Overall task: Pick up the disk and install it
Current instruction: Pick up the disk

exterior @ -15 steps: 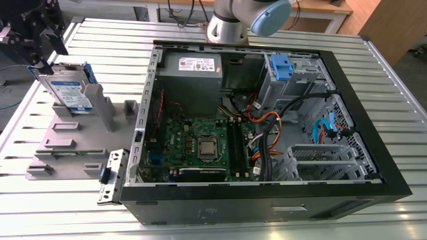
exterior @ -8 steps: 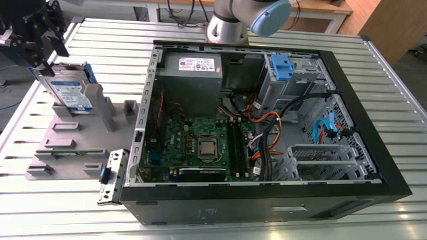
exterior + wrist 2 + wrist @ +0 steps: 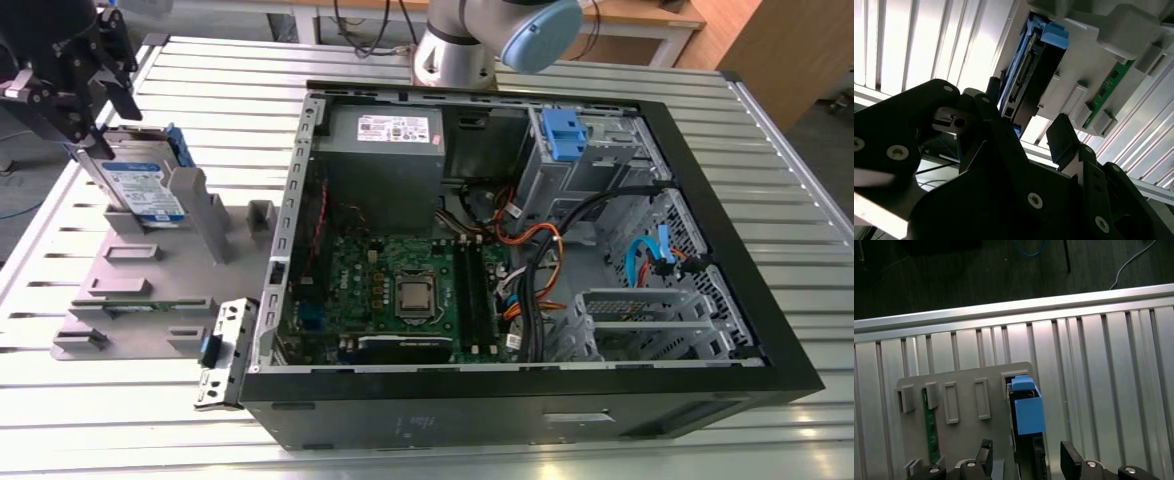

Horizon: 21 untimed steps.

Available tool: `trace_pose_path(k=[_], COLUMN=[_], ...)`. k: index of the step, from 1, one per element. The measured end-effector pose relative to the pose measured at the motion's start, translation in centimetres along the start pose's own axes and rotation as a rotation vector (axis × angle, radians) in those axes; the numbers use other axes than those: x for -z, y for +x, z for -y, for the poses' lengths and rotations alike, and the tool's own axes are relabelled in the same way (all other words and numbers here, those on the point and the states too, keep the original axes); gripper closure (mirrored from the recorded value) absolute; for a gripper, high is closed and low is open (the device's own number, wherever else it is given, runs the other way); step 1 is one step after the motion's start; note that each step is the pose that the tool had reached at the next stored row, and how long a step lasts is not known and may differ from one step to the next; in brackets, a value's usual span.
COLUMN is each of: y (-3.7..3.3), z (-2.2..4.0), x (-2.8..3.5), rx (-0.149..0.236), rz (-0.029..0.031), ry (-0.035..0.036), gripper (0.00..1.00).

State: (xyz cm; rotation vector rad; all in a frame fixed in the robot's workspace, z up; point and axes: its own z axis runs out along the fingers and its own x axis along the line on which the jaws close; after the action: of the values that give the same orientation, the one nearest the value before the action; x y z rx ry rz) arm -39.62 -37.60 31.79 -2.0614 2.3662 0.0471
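Disk (image 3: 144,195), upright on edge in grey holder (image 3: 147,285) at the exterior view's left; tool (image 3: 1026,451) just above, jaws wide either side of its thickness.

No legible txt on disk (image 3: 144,192)

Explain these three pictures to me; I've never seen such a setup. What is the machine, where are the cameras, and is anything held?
This is one robot arm with a gripper. The exterior view looks from off the arm at a slatted metal table carrying an open computer case and, toward the exterior view's left, a grey holder. The disk, silver with blue rails, stands upright in that holder. Both wrist views come from cameras riding on the arm. They show the jaws open, one on each side of the disk, not gripping it. Nothing is held.
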Motion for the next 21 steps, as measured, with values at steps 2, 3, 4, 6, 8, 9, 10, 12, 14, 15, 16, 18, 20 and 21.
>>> trace_pose_path(k=[2, 3, 4, 6, 8, 9, 10, 12, 14, 15, 16, 18, 20, 21], y=[0.03, 0.04, 0.05, 0.06, 0.08, 0.09, 0.10, 0.10, 0.10, 0.10, 0.10, 0.10, 0.10, 0.10], z=[-0.16, -0.22, -0.27, -0.35, -0.49, -0.53, -0.53, -0.54, -0.54, -0.54, -0.54, -0.54, -0.54, -0.54], x=[-0.12, -0.17, -0.21, -0.33, -0.48, -0.55, -0.61, -0.73, -0.84, -0.87, -0.88, -0.92, -0.96, -0.97], rx=[0.001, 0.002, 0.004, 0.007, 0.009, 0.010, 0.011, 0.014, 0.020, 0.025, 0.030, 0.040, 0.055, 0.062], rz=[0.0006, 0.0011, 0.0015, 0.0023, 0.0030, 0.0032, 0.0034, 0.0031, 0.0030, 0.0028, 0.0026, 0.0025, 0.0024, 0.0023], ry=[0.0053, 0.0084, 0.0112, 0.0168, 0.0223, 0.0235, 0.0240, 0.0238, 0.0236, 0.0233, 0.0230, 0.0231, 0.0228, 0.0226], gripper=[0.36, 0.36, 0.36, 0.36, 0.36, 0.36, 0.36, 0.36, 0.36, 0.36, 0.36, 0.36, 0.36, 0.36])
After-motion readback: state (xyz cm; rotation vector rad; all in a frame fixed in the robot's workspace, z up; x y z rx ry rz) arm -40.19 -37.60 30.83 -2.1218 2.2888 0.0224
